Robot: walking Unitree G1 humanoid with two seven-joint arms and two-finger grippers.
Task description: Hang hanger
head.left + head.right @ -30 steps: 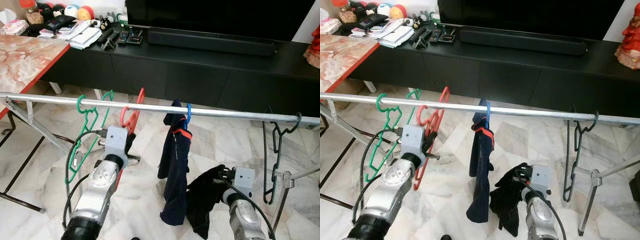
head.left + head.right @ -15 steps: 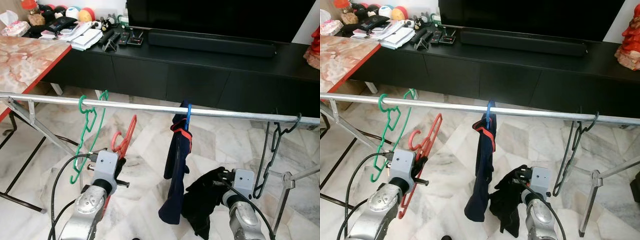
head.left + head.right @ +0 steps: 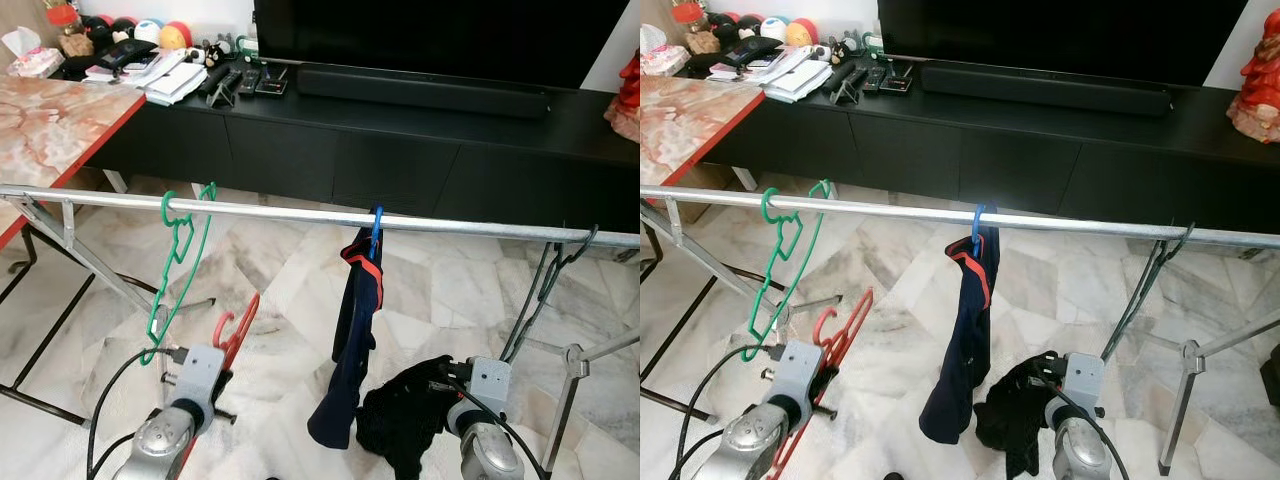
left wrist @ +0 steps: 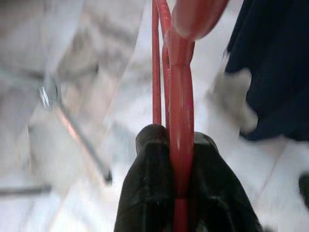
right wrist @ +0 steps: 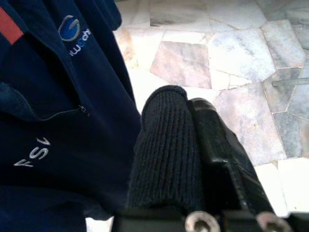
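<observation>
Two hangers (image 3: pixel 178 262) and navy jacket (image 3: pixel 352 340) on rail (image 3: pixel 300 214).

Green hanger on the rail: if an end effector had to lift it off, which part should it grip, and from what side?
Grip the green hanger on its long slanted side bar, below the hook, coming from the robot's side of the rail. That bar hangs free in open space, while the hook curls over the rail. This is a judgement from its pose.

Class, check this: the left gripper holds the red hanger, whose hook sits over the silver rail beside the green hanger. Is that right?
Not quite. The left gripper does hold the red hanger, but its hook hangs free below the silver rail, not over it. The green hanger is on the rail. The left eye view shows this.
</observation>
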